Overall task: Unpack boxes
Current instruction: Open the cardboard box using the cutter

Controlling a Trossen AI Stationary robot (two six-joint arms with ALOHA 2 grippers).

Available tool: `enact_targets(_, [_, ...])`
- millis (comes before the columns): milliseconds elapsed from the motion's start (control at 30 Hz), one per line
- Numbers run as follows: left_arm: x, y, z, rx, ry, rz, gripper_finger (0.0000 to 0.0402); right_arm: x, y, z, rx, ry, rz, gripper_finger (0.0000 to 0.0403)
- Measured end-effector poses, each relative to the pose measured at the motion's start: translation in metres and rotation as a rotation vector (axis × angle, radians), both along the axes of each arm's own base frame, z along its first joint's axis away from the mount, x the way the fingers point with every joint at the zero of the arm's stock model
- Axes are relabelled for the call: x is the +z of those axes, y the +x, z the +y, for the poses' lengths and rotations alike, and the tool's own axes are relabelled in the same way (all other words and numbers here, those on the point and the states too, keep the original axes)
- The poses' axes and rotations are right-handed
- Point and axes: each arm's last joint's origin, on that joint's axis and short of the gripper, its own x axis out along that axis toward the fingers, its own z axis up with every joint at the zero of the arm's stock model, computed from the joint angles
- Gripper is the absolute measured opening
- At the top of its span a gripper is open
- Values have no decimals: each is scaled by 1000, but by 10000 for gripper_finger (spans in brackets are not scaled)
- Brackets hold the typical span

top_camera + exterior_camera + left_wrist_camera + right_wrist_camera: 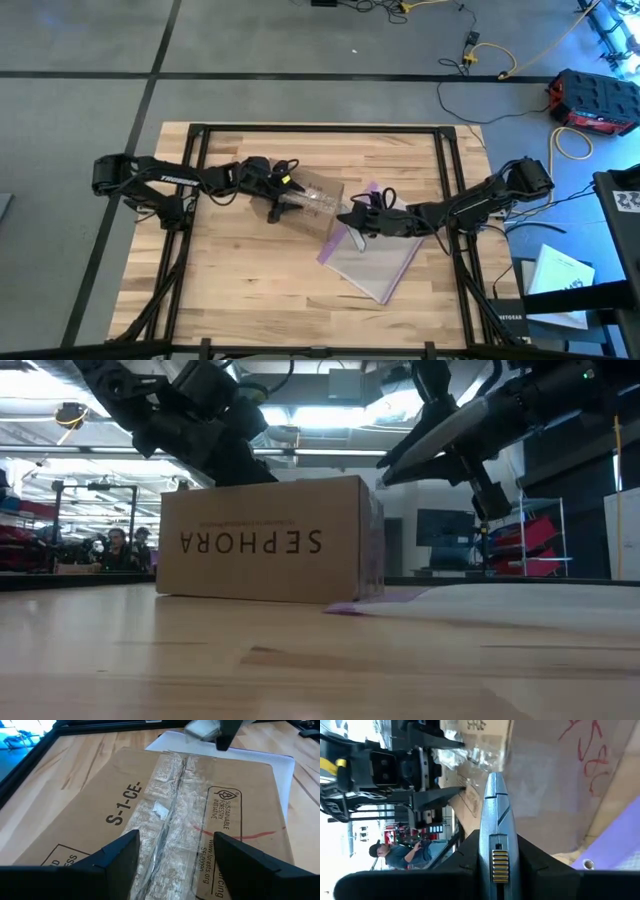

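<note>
A brown cardboard box [312, 204] sits near the middle of a wooden table [250, 300], lying upside down so that its black "SEPHORA" lettering reads inverted in the low view. One corner of the box rests on the edge of a clear plastic bag [375, 262] with a purple strip, which lies flat on the table toward the right arm's side.

The box is shut. In the left wrist view its top seam is covered by a strip of crinkled clear tape [172, 815] running the whole length, and the flaps lie flat and closed. Nothing has been taken out that the pictures show.

The left gripper [282, 205] hovers just over the left end of the box, its two dark fingers [117, 855] spread apart on either side of the taped seam and holding nothing.

The right gripper [350, 218] is at the opposite end of the box, its fingers clamped on a slim grey knife-like tool [493, 815]. The tool's tip points at the box's end near the tape; whether it touches the cardboard cannot be told.

Judged from this, the task is at an early stage: the arms are placed for cutting the tape, but the seam looks uncut, and opening the flaps and emptying the box are not yet done.
</note>
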Motion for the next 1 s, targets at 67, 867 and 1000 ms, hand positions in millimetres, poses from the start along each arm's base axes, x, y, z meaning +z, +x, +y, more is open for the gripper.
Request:
enact_targets(67, [0, 0, 0, 1, 0, 1, 239, -2, -1, -2, 5, -9, 25, 51])
enact_targets(867, [-1, 0, 1, 15, -6, -2, 239, -1, -2, -6, 56, -30, 60, 51])
enact_targets(1000, [0, 0, 1, 15, -5, -4, 239, 5, -9, -8, 13, -55, 74, 51])
